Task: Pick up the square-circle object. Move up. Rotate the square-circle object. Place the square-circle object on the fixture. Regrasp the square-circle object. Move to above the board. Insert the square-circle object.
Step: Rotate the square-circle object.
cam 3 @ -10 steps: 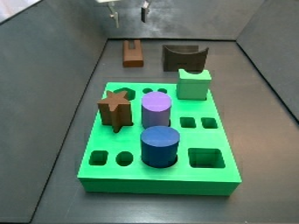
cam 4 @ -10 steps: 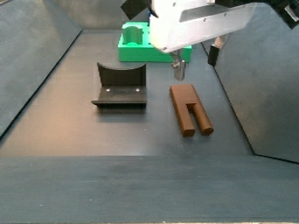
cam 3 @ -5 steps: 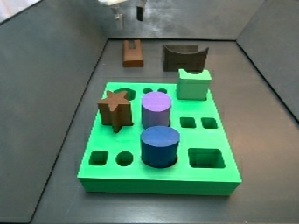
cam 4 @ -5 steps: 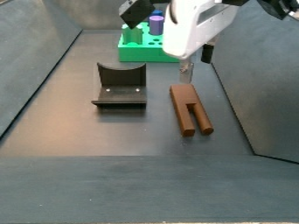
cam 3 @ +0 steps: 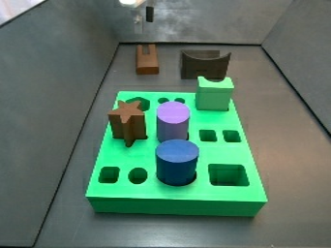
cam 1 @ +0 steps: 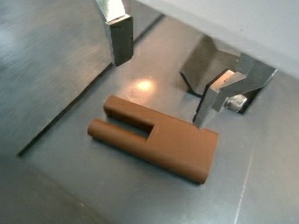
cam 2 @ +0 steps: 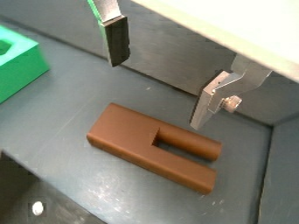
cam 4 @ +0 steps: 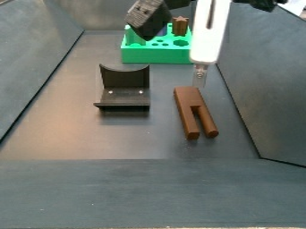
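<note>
End effector [cam 2: 158, 74] open above square-circle object [cam 2: 156, 146]

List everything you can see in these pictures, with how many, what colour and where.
board: one, bright green, on the floor nearest a side view's camera.
square-circle object: one, reddish-brown, flat on the floor under the tool, slotted at one end.
fixture: one, dark, on the floor beside the square-circle object.
star peg: one, brown, standing in the board.
purple cylinder: one, in the board's middle.
blue cylinder: one, in the board.
pale green block: one, at the board's far end.
tool: one, silver fingers, open, above the square-circle object, holding nothing.
</note>
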